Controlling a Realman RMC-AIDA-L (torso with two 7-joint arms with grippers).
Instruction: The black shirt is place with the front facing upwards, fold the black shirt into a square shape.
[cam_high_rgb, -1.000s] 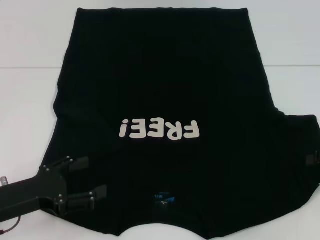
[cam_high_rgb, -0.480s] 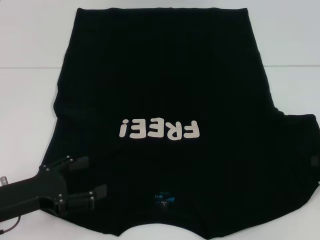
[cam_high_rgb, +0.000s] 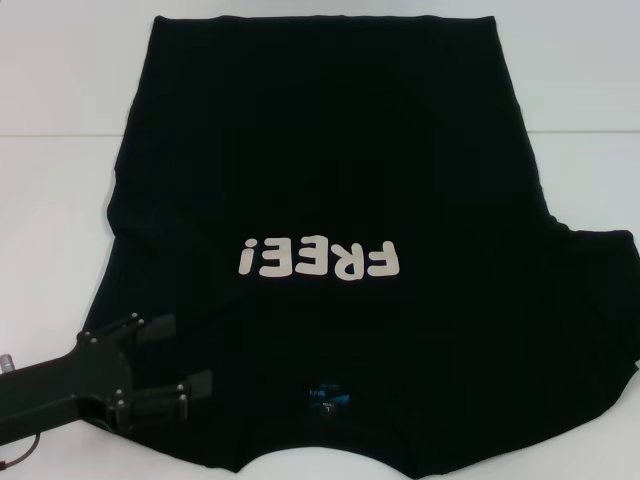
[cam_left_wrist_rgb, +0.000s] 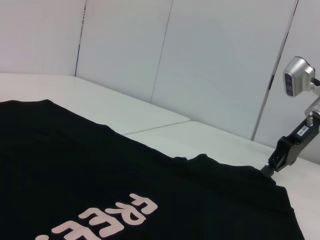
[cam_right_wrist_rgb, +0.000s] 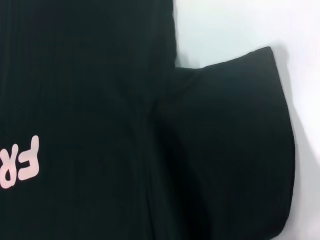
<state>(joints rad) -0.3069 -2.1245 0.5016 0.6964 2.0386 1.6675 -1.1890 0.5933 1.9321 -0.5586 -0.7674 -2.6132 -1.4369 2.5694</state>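
Here the black shirt (cam_high_rgb: 330, 200) covers the white table (cam_high_rgb: 60, 200), left pincer (cam_high_rgb: 185, 355) spread over its shoulder.

The left gripper (cam_high_rgb: 185, 355) sits low at the near left, its arm reaching in from the left edge. Its 2 fingers (cam_high_rgb: 157, 330) stand spread apart and point right. The right gripper (cam_left_wrist_rgb: 274, 165) shows only in the left wrist view, far off, angled downward; its fingers seem hidden.
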